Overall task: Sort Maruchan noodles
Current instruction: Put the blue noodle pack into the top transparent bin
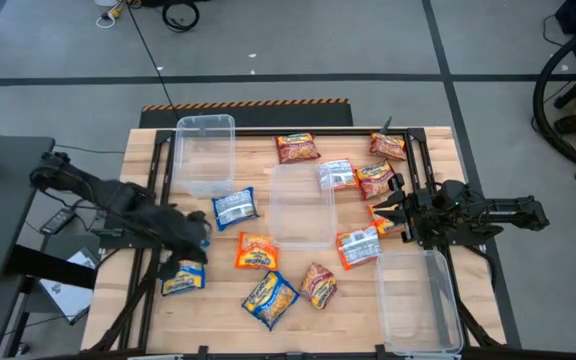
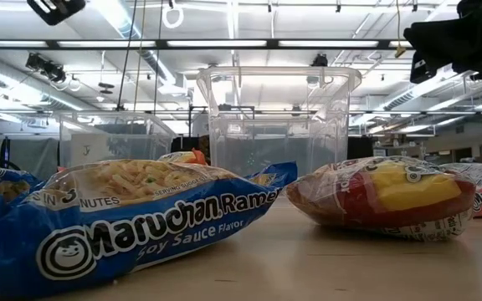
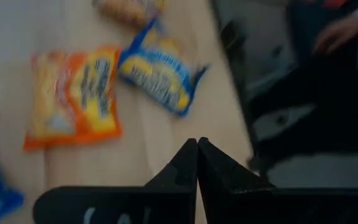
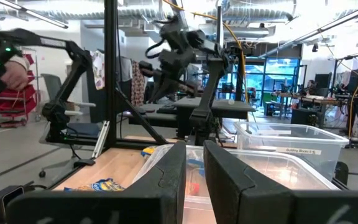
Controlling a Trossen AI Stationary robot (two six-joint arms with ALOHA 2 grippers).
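Wooden desk [image 1: 158,160] | we see Maruchan noodles [image 1: 256,251] scattered among three clear bins [image 1: 303,205] | left tool [image 1: 200,232] pressed together, empty, above desk's left side | right tool [image 1: 390,213] slightly spread, empty, right side

Wooden desk [image 1: 258,285] with noodles and bins
Noodle packets [image 1: 256,251] lie scattered across it, around three clear bins [image 1: 302,205].

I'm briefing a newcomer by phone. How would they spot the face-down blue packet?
Start at the clear bin in the table's middle. Just left of it lies a blue packet on the wood. It shows a white label, not yellow noodles.
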